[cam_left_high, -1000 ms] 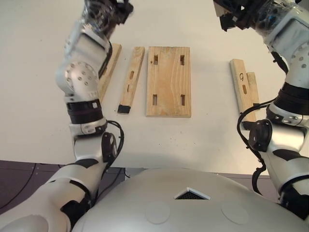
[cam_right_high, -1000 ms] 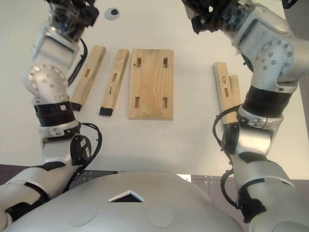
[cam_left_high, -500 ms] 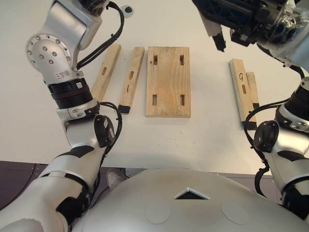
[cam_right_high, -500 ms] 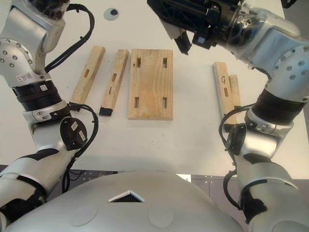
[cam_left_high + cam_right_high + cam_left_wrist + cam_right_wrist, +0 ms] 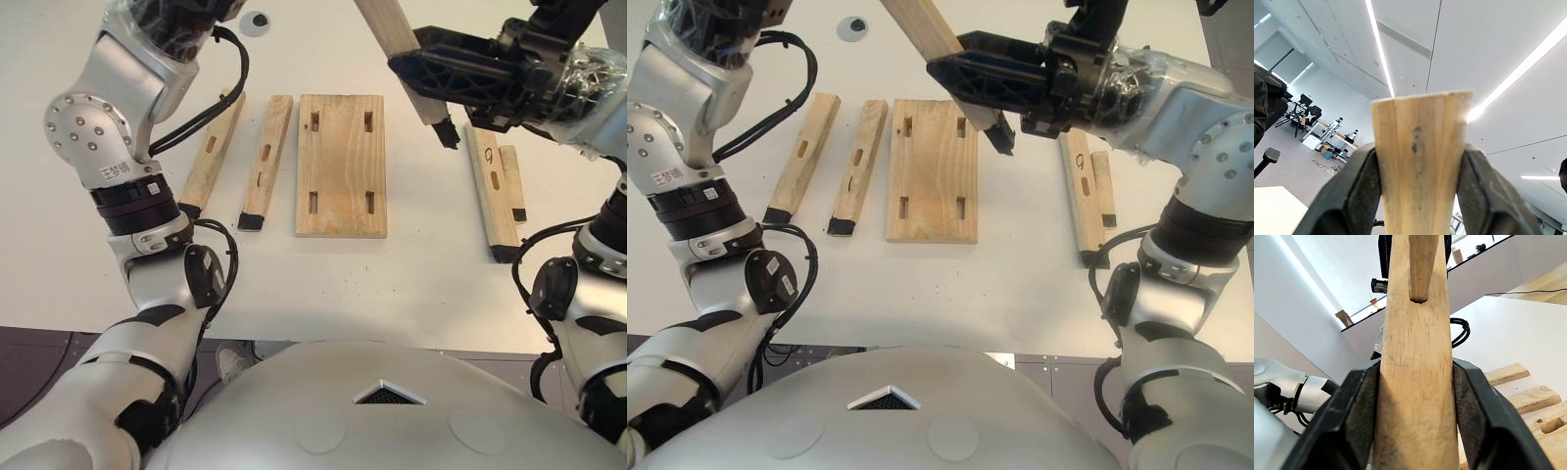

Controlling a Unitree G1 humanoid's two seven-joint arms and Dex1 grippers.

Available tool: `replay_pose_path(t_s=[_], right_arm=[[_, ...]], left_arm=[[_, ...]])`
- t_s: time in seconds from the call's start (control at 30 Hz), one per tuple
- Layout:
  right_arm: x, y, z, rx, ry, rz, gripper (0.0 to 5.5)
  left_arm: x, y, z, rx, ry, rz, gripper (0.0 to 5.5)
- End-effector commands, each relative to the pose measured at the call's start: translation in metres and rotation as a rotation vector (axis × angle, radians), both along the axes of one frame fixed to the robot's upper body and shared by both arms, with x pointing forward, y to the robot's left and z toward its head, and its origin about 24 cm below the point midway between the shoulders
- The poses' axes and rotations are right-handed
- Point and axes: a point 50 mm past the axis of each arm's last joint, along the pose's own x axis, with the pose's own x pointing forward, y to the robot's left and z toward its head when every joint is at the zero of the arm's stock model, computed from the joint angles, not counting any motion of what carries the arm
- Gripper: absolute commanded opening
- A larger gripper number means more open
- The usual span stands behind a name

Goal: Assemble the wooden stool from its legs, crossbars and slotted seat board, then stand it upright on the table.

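Moved: right gripper (image 5: 419, 86) has swung in from the far right corner, carrying the held leg (image 5: 394, 34) over the table; left gripper (image 5: 1418, 196) has risen higher.
Table (image 5: 411, 274): white, with the loose parts lying flat on it.
Seat board (image 5: 342, 164): flat at the centre, four slots facing up.
Left legs: two slotted pieces (image 5: 216, 147) (image 5: 266, 157) side by side, just left of the board (each with a dark near end).
Long leg (image 5: 490, 186): right of the board, well apart from it, with a thinner strip (image 5: 511, 181) against its outer side.
Held leg: tilted in the air, black-capped end (image 5: 448, 135) lowest, between board and long leg.
Right gripper: fingers clamped on the held leg near the cap.
Left gripper: fingers closed on a square-cut wooden end (apparently the same leg's upper end).
Disc (image 5: 258, 20): small, grey, at the table's far side.
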Motion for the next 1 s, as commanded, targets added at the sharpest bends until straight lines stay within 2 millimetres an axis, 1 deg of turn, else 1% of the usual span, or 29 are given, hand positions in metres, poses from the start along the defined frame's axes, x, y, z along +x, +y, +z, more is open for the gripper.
replay_pose_path(t_s=[0.03, 0.07, 0.1, 0.13, 0.23, 0.3, 0.33, 0.37, 0.43, 0.5, 0.57, 0.63, 0.77, 0.87, 0.97, 1.0], right_arm=[[-0.001, -0.003, 0.001, -0.039, -0.011, -0.013, 2.04], [0.002, -0.004, 0.0, -0.04, -0.005, -0.034, 2.04], [0.004, -0.004, -0.001, -0.043, -0.001, -0.055, 2.42], [0.005, -0.004, -0.002, -0.048, 0.0, -0.064, 2.51], [0.004, -0.001, -0.009, -0.072, 0.009, -0.071, 3.09], [0.006, -0.004, -0.018, -0.109, 0.033, -0.098, 3.39], [0.01, -0.007, -0.028, -0.162, 0.045, -0.141, 3.44], [0.017, -0.013, -0.039, -0.225, 0.054, -0.219, 3.27], [0.03, -0.027, -0.059, -0.354, 0.035, -0.368, 2.96], [0.045, -0.04, -0.073, -0.479, -0.003, -0.523, 2.64], [0.06, -0.054, -0.08, -0.549, -0.04, -0.674, 2.35], [0.072, -0.062, -0.08, -0.559, -0.07, -0.792, 2.02], [0.087, -0.073, -0.074, -0.508, -0.084, -0.935, 1.35], [0.096, -0.081, -0.068, -0.489, -0.099, -0.978, 0.76], [0.1, -0.086, -0.068, -0.5, -0.097, -0.988, 0.14], [0.101, -0.085, -0.067, -0.5, -0.101, -0.979, 0.06]], left_arm=[[-0.001, 0.002, 0.0, -0.011, -0.018, -0.01, 2.01], [-0.001, 0.002, 0.0, -0.013, -0.021, -0.006, 2.01], [0.001, 0.003, 0.001, -0.017, -0.022, 0.013, 2.01], [0.003, 0.005, 0.001, -0.023, -0.018, 0.036, 2.01], [0.012, 0.018, 0.001, -0.055, -0.004, 0.132, 2.01], [0.015, 0.029, 0.0, -0.031, -0.012, 0.189, 2.01], [0.016, 0.036, -0.001, 0.005, -0.022, 0.223, 2.01], [0.016, 0.043, -0.003, 0.065, -0.034, 0.259, 2.01], [0.013, 0.05, -0.008, 0.151, -0.052, 0.289, 2.01], [0.006, 0.049, -0.012, 0.232, -0.084, 0.291, 2.01], [-0.003, 0.045, -0.017, 0.288, -0.105, 0.287, 2.01], [-0.012, 0.043, -0.029, 0.354, -0.12, 0.286, 2.01], [-0.026, 0.046, -0.047, 0.519, -0.147, 0.288, 2.01], [-0.031, 0.054, -0.054, 0.623, -0.163, 0.264, 2.01], [-0.034, 0.055, -0.065, 0.657, -0.15, 0.235, 2.01], [-0.034, 0.055, -0.067, 0.658, -0.144, 0.236, 2.01]])
